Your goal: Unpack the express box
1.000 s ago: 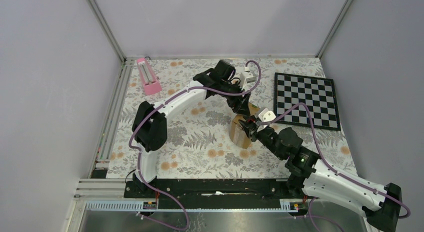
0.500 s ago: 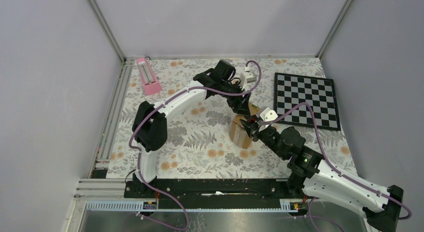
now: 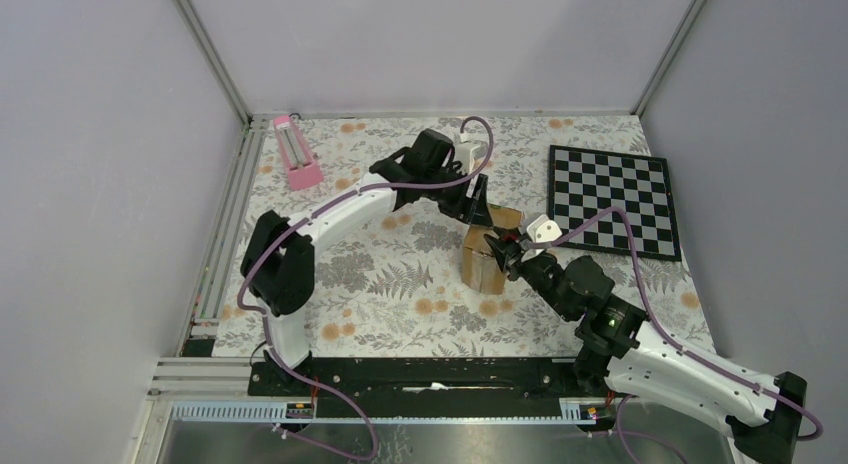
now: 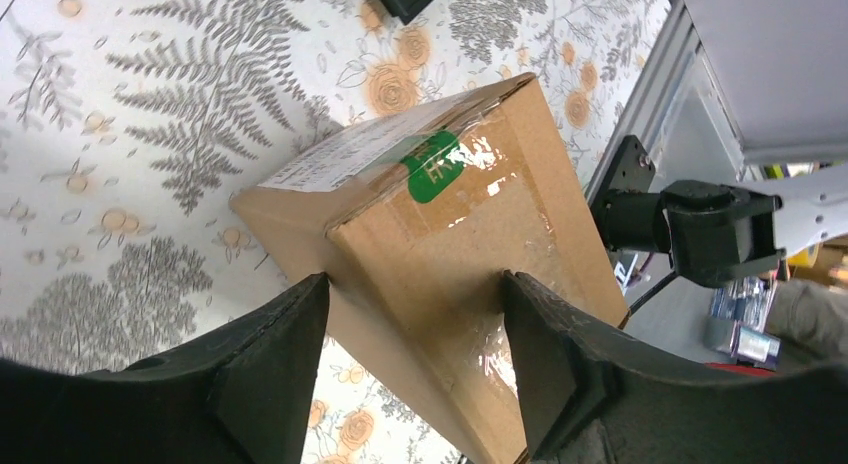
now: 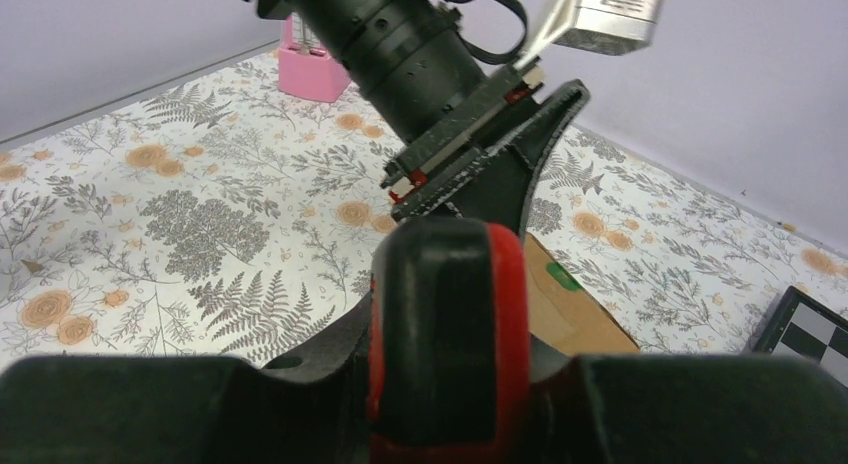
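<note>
Left gripper (image 4: 415, 284) part open at the express box's upper end. Right gripper (image 3: 503, 252) at box's right side, spread or pressed: can't tell. Box stands mid floral mat (image 3: 380, 284), left of chessboard (image 3: 612, 201).

The express box (image 4: 450, 254) is carrying a white shipping label (image 4: 360, 149) whose print is showing too small to read, and a green sticker (image 4: 432, 167) whose white characters are blurring out.
</note>
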{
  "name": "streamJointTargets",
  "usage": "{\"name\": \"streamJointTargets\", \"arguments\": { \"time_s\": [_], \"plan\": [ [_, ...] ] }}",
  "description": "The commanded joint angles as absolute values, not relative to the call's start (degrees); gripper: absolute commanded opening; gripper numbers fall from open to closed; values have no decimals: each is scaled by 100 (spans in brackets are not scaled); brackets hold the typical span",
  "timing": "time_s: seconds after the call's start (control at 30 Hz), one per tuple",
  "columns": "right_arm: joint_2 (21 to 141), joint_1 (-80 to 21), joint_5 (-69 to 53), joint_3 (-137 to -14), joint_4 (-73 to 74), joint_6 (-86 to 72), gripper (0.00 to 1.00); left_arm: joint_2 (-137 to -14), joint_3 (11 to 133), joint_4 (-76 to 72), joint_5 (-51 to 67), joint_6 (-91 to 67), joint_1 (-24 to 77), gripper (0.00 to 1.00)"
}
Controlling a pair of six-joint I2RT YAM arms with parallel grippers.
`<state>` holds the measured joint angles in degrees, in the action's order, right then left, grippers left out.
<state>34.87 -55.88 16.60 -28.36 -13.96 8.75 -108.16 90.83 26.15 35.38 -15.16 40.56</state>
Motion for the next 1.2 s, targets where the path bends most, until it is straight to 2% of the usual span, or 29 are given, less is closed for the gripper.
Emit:
{"name": "streamJointTargets", "arguments": {
  "time_s": [0.0,0.1,0.43,0.63,0.9,1.0,1.17],
  "plan": [
    [3459,-5638,1870,-2763,-1884,854,0,-10718,8311,3288,1525,-1762,3825,62],
    [3497,-5634,2055,-2689,-2096,936,0,-10387,8033,3131,1375,-2103,3779,57],
    [4568,-5412,1730,-2782,-3401,944,0,-9336,6952,2359,961,-3376,3762,56],
    [4833,-5217,1254,-3316,-3361,741,0,-9125,6941,2293,1012,-3553,3762,57],
    [4452,-5221,1230,-3488,-3231,601,0,-9250,7163,2363,1074,-3620,3785,59],
    [4397,-5221,1621,-3569,-3069,695,0,-9277,7254,2383,1109,-3630,3841,62],
    [4409,-5206,3542,-3635,-2628,993,0,-9293,7386,2414,1125,-3570,3905,64]
  ]
}}
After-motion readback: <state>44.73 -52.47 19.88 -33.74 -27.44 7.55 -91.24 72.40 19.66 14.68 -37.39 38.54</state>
